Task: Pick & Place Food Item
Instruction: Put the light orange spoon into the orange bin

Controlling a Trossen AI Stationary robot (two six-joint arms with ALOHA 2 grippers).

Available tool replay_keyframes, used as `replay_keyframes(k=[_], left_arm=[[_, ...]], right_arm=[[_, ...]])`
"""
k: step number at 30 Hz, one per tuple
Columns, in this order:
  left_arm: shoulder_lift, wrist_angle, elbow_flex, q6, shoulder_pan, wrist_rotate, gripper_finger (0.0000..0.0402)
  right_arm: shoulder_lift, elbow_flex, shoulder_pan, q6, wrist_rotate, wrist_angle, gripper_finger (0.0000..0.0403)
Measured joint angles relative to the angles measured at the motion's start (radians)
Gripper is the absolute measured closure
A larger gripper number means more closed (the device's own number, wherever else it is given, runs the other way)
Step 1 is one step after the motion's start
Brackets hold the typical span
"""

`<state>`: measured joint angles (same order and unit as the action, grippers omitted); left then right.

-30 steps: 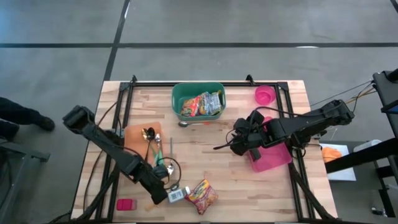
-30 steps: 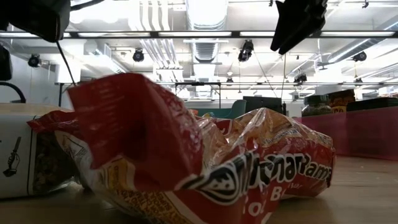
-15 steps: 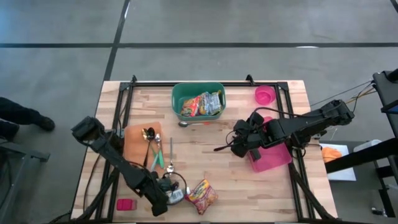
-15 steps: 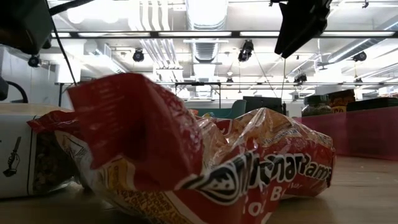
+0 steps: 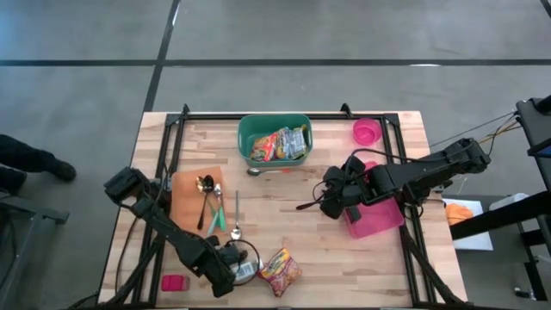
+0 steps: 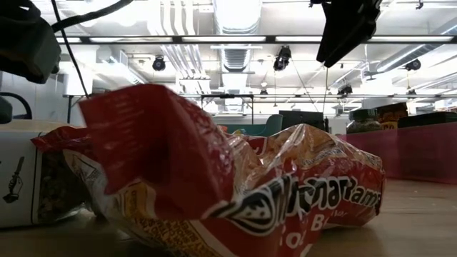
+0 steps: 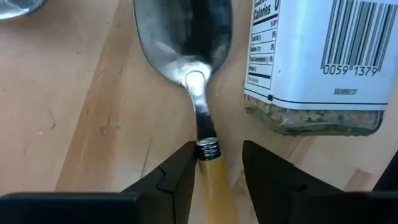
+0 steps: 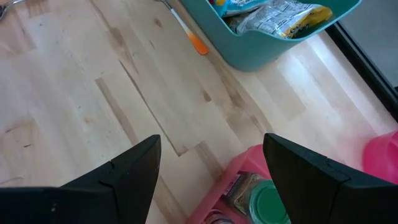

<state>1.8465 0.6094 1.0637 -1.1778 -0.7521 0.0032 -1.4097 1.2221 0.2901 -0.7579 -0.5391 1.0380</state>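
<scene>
The left hand points straight down at the near edge of the tabletop, left of centre. Its two dark fingers stand a little apart, one on each side of the yellow handle of a spoon; whether they press on the handle cannot be told. The spoon lies flat on the wood, bowl away from the fingers. Just beside it lies a clear spice jar with a white barcode label, on its side and not touched by the fingers.

From above, the jar lies right of the left hand, and just right of it rests a red and yellow ramen packet, flat on the tabletop. In the low view the packet fills most of the picture, with the jar to its left.

The right hand hangs above the tabletop right of centre, fingers wide apart and holding nothing. Below it sits a pink bin. At the far edge a teal bin holds food packets, with a pink bowl to its right. An orange cutting board on the left carries more spoons. A small pink block lies at the near left corner.
</scene>
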Motion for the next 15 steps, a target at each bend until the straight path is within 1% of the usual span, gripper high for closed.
replay_keyframes(k=[4, 6, 8, 13, 15], left_arm=[[0.0, 0.001, 0.0, 0.0, 0.0, -0.011, 0.0263], [0.001, 0.004, -0.001, 0.0, 0.0, -0.011, 0.0273], [0.001, 0.009, -0.002, 0.0, 0.0, -0.013, 0.0294], [0.001, 0.016, -0.003, -0.004, 0.0, -0.018, 0.0378], [0.001, 0.015, -0.003, -0.005, 0.0, -0.017, 0.0383]], right_arm=[[0.0, 0.0, 0.0, -0.002, 0.001, -0.001, 0.0122], [0.0, 0.0, 0.0, -0.002, 0.001, -0.001, 0.0122], [0.0, 0.0, 0.0, -0.005, 0.001, -0.001, 0.0122], [0.0, 0.0, 0.0, -0.011, 0.001, -0.001, 0.0122], [0.0, 0.0, 0.0, -0.011, 0.001, -0.002, 0.0122]])
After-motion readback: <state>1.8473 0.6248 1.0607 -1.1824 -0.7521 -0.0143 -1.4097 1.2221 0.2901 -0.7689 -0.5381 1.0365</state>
